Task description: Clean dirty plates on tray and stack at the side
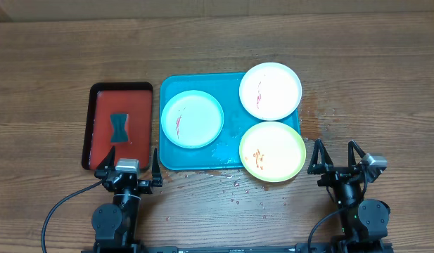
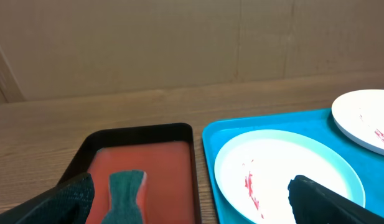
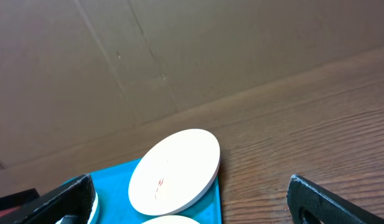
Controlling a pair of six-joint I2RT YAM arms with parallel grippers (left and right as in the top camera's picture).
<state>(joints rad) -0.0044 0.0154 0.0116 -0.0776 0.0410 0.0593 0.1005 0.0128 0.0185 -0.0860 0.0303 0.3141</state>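
Round shallow plastic plates, three, each red-smeared, unstacked: one pale blue plate, one white plate, one yellow-green plate overhanging the near right corner. All on one bright blue rectangular plastic tray, mid wooden table. Beside it, left: one black-rimmed red tray, one dark sponge. Left fingers, right fingers: both pairs spread wide, empty.
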